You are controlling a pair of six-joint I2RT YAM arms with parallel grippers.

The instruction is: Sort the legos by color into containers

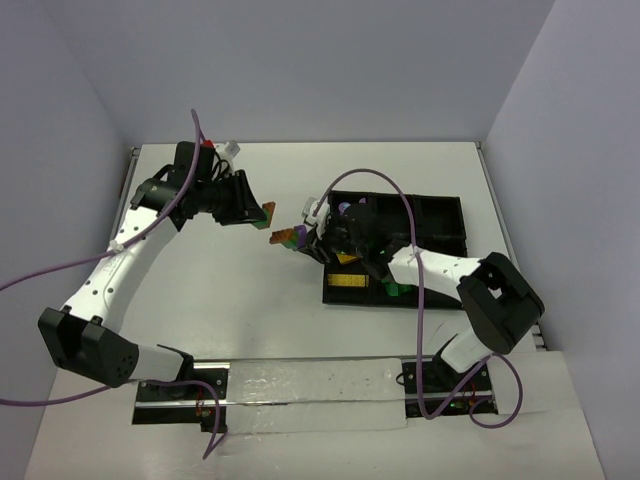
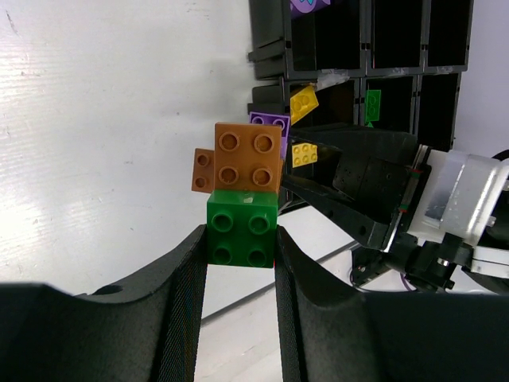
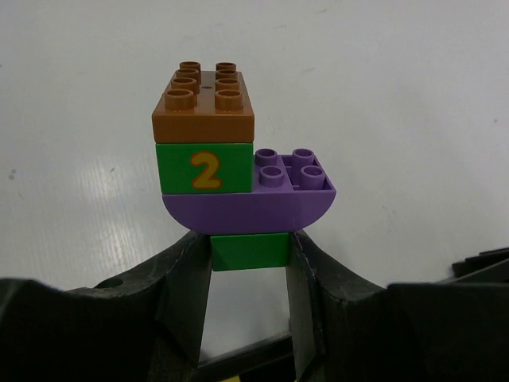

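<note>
White and faintly textured, the surface (image 1: pixel 250 300) runs out to pale walls, and on its right half lies the flat black plastic tray (image 1: pixel 445 215) of square compartments. The left arm (image 1: pixel 110 275) ends well to the left of the tray. The right arm (image 1: pixel 440 270) crosses over the tray's near-left compartments and ends just past the tray's left edge. The left pincer (image 2: pixel 241 239) is clamped on a green-and-orange plastic brick cluster (image 2: pixel 242 191). Its fingers press two opposite sides of the green four-stud brick, which has an orange four-stud brick joined to it. This cluster is held off the surface, left of the tray and apart from it. The right pincer (image 3: pixel 249 251) is closed on a tall plastic brick stack (image 3: pixel 231 183), just beside the tray's left edge. It grips the stack's bottom green brick, which carries a curved purple piece, a green brick printed with a yellow 2 and an orange-brown eight-stud brick. Inside the tray, a yellow studded brick (image 1: pixel 349 282) lies in a near-left compartment, a purple brick (image 1: pixel 346 208) in a far-left one and a small green brick (image 2: pixel 371 104) in another.
</note>
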